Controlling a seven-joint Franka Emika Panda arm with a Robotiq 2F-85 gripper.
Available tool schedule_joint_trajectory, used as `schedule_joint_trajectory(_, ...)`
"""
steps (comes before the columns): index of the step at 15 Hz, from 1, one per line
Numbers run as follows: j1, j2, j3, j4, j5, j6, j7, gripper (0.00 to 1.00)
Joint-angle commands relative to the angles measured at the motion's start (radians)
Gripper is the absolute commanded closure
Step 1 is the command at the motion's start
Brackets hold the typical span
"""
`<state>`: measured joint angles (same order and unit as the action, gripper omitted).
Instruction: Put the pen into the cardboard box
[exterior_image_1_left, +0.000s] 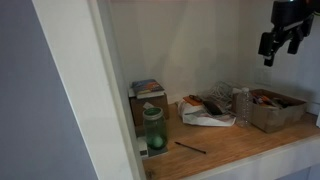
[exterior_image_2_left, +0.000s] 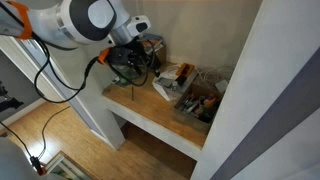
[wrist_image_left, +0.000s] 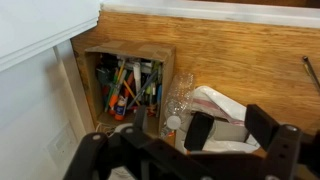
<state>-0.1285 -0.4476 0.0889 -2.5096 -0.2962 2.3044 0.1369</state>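
Both jaws of your gripper (wrist_image_left: 232, 132) stand wide apart, nothing held. The thin dark pen (exterior_image_1_left: 190, 147) lies flat on the wooden shelf (exterior_image_1_left: 240, 148), well apart from the jaws, near the green lidded bottle (exterior_image_1_left: 153, 130). The brown cardboard box (exterior_image_1_left: 268, 120), packed with coloured markers (wrist_image_left: 125, 85), sits below the jaws.

In the wrist view the pen (wrist_image_left: 311, 72) runs off the right edge, the hand (wrist_image_left: 232, 130) is cut by the bottom, and what fills the cardboard box (wrist_image_left: 130, 52) is clear to see.
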Motion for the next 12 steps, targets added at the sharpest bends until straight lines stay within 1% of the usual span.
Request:
schedule_joint_trajectory(1,0.014,0.001,-0.013,0.002,-0.007,-0.004,0.005,0.0)
schedule_joint_trajectory(10,0.014,0.001,-0.013,0.002,-0.007,-0.004,0.005,0.0)
schedule_joint_trajectory(11,0.022,0.005,-0.009,0.004,-0.011,-0.002,-0.01,0.0)
schedule_joint_trajectory(12,0.057,0.017,-0.004,0.011,0.02,-0.004,-0.039,0.0)
